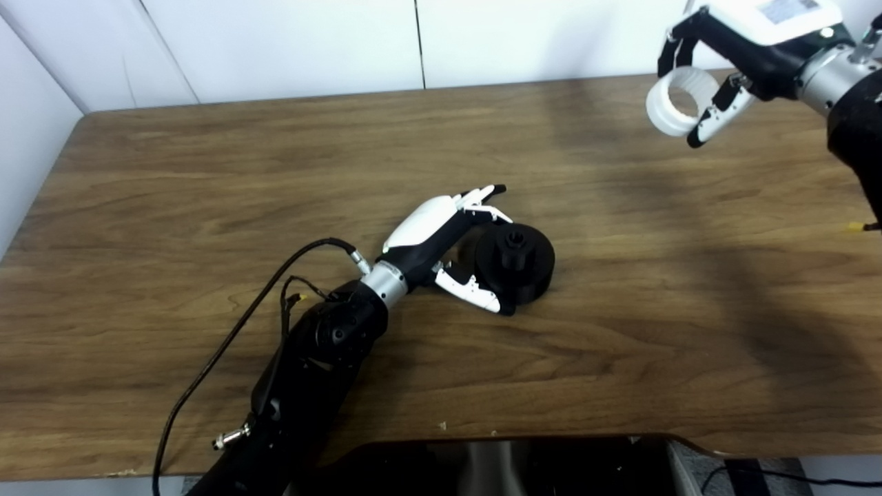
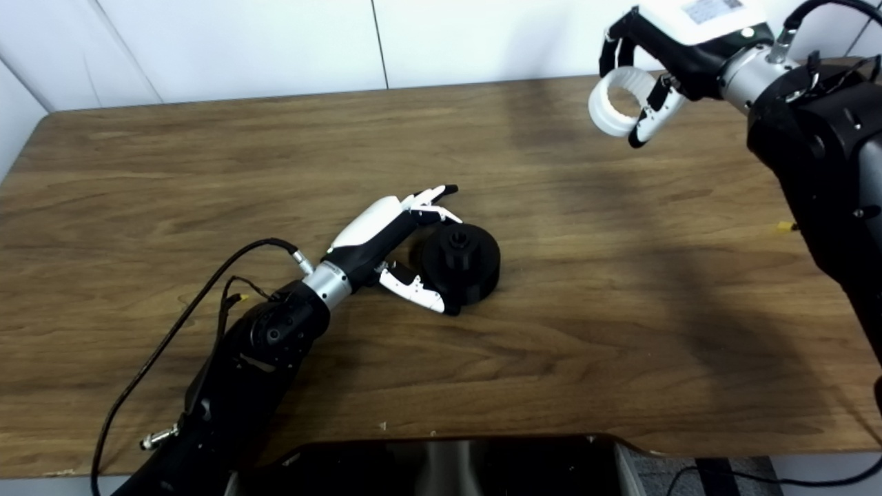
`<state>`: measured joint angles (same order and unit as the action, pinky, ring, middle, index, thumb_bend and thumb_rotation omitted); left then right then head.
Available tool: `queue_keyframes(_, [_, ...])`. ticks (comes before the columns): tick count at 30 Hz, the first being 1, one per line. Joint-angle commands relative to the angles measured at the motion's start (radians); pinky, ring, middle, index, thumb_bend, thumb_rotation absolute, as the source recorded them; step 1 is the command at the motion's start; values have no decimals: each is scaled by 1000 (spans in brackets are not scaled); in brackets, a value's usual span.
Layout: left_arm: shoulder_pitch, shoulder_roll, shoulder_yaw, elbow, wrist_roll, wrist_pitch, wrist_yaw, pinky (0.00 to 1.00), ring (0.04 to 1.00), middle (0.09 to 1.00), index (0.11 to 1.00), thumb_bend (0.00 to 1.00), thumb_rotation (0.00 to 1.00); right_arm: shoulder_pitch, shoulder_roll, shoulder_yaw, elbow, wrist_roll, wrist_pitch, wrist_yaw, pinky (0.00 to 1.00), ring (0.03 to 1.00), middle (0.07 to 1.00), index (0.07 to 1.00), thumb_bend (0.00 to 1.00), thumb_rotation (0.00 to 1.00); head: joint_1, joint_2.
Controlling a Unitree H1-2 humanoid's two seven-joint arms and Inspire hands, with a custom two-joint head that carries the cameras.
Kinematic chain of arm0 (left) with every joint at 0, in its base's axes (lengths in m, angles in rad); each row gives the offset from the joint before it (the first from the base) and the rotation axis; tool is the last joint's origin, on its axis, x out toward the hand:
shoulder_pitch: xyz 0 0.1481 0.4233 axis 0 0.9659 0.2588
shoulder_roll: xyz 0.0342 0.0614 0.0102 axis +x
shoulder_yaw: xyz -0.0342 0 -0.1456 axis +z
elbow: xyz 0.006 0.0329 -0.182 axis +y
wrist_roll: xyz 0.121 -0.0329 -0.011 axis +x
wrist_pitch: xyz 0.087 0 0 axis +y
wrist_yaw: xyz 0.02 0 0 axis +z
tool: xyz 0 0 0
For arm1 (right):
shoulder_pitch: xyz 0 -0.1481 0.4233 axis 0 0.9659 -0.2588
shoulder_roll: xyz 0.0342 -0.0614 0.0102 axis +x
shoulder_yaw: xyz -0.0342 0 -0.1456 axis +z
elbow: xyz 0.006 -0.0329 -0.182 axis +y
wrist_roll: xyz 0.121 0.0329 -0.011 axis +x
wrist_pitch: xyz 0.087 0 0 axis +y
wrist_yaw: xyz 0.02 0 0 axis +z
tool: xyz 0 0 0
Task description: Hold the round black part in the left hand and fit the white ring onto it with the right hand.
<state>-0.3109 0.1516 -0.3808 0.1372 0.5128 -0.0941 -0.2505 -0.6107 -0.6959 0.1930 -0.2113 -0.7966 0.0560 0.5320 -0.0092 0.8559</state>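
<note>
L hand point(image 1: 451, 248) mostly open, cupping black part point(image 1: 518, 263) on table point(image 1: 207, 172). R hand point(image 1: 716, 62) clamps white ring point(image 1: 679, 100), raised far right.

Wooden table point(image 1: 207, 172) with dark grain, spanning most of the view; white panelled wall point(image 1: 289, 41) behind it; glossy black surface point(image 1: 496, 465) at the near edge, bottom centre

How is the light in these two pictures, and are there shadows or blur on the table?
Left eye view: soft broad shadows darken the table on its right half, below the raised right hand with the white ring. Right eye view: the same dim bands; the round black part shows little detail; the image is sharp, without strong glare.
</note>
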Motion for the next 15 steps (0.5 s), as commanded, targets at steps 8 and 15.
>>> queue_keyframes(8, [-35,7,-1,-11,5,6,-1,1000,1000,1000,639,1000,332,-24,28,-27,-87,24,-24,-29,957,690,478,505,528,9,-1,4])
queue_keyframes(15, [-36,9,-2,-20,8,20,-9,1000,1000,1000,640,1000,325,3,50,-19,-130,51,-87,-48,927,679,473,517,525,12,-3,6])
